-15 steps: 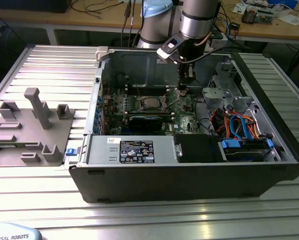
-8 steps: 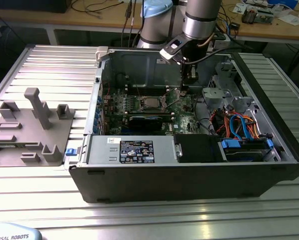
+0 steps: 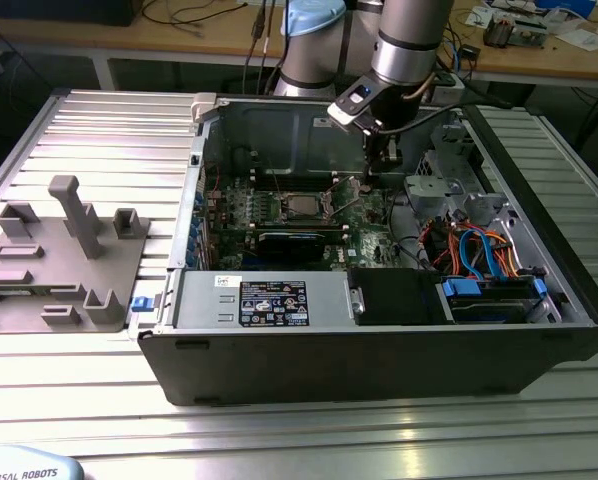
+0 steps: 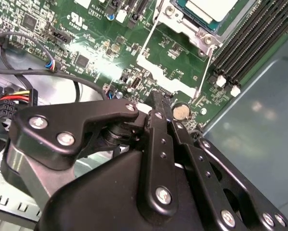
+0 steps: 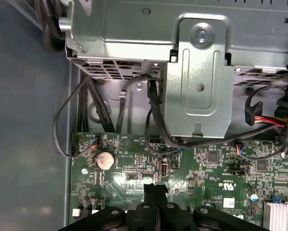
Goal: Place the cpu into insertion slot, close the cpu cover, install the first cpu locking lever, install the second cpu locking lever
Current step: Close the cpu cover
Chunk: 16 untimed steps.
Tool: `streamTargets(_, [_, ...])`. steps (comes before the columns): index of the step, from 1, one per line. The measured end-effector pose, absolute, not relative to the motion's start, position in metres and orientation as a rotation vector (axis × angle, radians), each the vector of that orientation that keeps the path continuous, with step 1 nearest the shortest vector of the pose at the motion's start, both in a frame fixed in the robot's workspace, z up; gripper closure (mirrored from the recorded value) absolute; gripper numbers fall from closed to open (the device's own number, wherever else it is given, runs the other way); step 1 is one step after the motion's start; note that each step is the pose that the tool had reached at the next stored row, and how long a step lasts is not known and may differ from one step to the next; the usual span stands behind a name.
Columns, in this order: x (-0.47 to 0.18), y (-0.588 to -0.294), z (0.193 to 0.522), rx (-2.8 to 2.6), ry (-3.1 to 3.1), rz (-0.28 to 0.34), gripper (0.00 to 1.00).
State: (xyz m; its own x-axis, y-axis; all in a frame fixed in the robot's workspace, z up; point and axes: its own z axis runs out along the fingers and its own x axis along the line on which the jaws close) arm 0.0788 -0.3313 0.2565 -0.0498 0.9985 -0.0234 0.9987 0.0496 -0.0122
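The arm (image 3: 411, 40) is a smooth silver-grey tube with a pale blue joint cap (image 3: 314, 22) and a black wrist (image 3: 387, 105). The hand (image 4: 156, 102) is matte black, built of flat linked bars and rounded plates pinned by bright silver screws (image 4: 66, 139).

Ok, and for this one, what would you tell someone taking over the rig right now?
Gripper: shut, holding nothing that I can see, low over the motherboard beside the socket.
Cpu: seated in the insertion slot; the cpu cover is still open.
Done: cpu placed.
Left: close the cpu cover, then install the two locking levers.
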Motion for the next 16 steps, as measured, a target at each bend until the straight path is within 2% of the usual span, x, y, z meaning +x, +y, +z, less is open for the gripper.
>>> streamTargets(16, [0.062, -0.331, 0.249, 2.150, 2.278, -0.039, 0.89])
